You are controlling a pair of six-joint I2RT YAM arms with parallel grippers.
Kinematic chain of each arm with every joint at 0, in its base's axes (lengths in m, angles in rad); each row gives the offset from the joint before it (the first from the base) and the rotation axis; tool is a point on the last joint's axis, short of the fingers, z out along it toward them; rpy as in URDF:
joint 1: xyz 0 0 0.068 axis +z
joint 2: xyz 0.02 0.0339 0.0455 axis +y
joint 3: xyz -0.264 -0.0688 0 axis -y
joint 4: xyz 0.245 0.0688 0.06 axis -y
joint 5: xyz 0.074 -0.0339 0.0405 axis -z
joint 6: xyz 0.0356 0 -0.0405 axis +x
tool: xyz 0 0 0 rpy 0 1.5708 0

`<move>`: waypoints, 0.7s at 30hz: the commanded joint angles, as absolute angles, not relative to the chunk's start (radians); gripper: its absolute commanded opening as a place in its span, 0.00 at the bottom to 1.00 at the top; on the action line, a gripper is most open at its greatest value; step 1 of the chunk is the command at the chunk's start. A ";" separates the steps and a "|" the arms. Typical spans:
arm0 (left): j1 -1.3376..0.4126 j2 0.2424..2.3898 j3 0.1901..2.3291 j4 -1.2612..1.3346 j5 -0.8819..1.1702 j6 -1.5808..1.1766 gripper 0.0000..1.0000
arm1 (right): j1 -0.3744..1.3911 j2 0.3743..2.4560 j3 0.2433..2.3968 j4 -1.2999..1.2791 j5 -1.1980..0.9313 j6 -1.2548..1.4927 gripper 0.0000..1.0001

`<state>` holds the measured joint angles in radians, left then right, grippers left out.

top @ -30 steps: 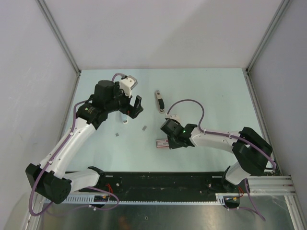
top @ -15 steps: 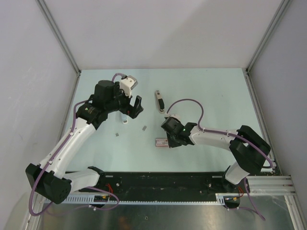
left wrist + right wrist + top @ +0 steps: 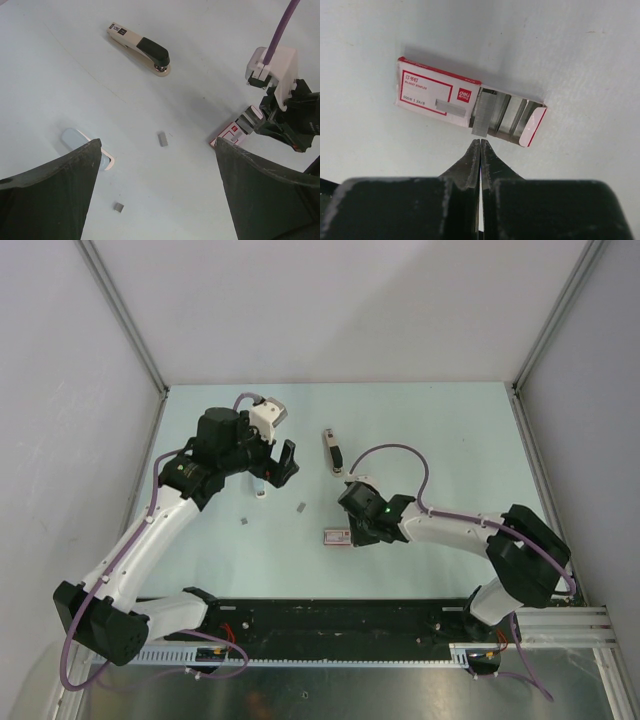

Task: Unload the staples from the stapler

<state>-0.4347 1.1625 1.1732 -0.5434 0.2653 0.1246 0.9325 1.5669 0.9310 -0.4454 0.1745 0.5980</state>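
Right wrist view: right gripper (image 3: 480,143) pinched together, tips just short of staples (image 3: 481,117) in the box (image 3: 427,90).
Mid surface: left gripper (image 3: 275,468) spread apart, holding nothing.
Toward far edge: stapler (image 3: 332,451) beyond both, long axis near-to-far; left gripper likely nearer.

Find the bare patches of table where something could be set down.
Free: the far strip beyond the stapler; the far-right corner past the right arm. Crowded: the centre, around the staples, staple box, left pincer and right pincer.
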 commanded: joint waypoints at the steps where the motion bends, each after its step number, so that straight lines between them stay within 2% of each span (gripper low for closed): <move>1: -0.444 1.132 1.167 -0.547 0.282 0.170 0.99 | 0.957 1.521 0.927 -0.461 0.170 0.598 0.00; 21: -0.445 1.133 1.165 -0.545 0.279 0.177 0.99 | 0.929 1.578 0.897 -0.407 0.076 0.557 0.00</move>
<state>-0.4366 1.1557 1.1706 -0.5453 0.2653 0.1249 0.9512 1.5604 0.8963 -0.4339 0.1036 0.5873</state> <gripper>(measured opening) 0.994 0.009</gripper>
